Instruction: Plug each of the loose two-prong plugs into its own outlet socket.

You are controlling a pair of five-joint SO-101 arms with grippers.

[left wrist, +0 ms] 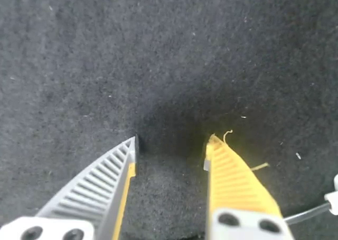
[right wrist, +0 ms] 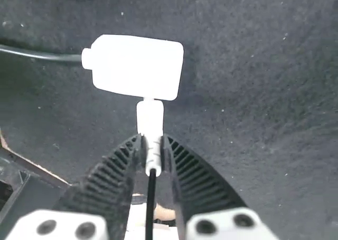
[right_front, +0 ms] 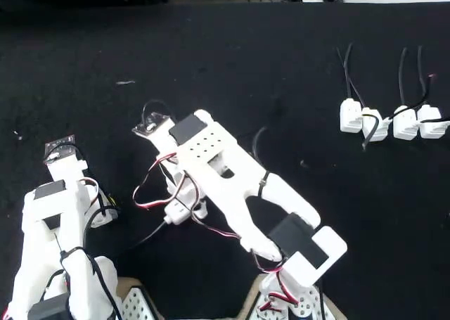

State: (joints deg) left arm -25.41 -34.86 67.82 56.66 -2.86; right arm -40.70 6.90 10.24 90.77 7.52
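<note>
One white plug (right wrist: 149,116) — pinched by right hand (right wrist: 151,141), touching boxy white socket (right wrist: 134,66); left hand (left wrist: 171,141) spread.

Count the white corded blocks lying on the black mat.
5. Four blocks stand in a row at the mat's far right. The fifth block lies under the right arm, facing the right pincer, which grips a small plug. The arms may hide more.

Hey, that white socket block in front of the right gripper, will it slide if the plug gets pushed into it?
Probably slides: the socket block looks small, light plastic, with nothing visibly pinning it down. Its thin cable likely bends, giving little anchoring. The right gripper pinches the plug narrowly, so it may twist.
</note>
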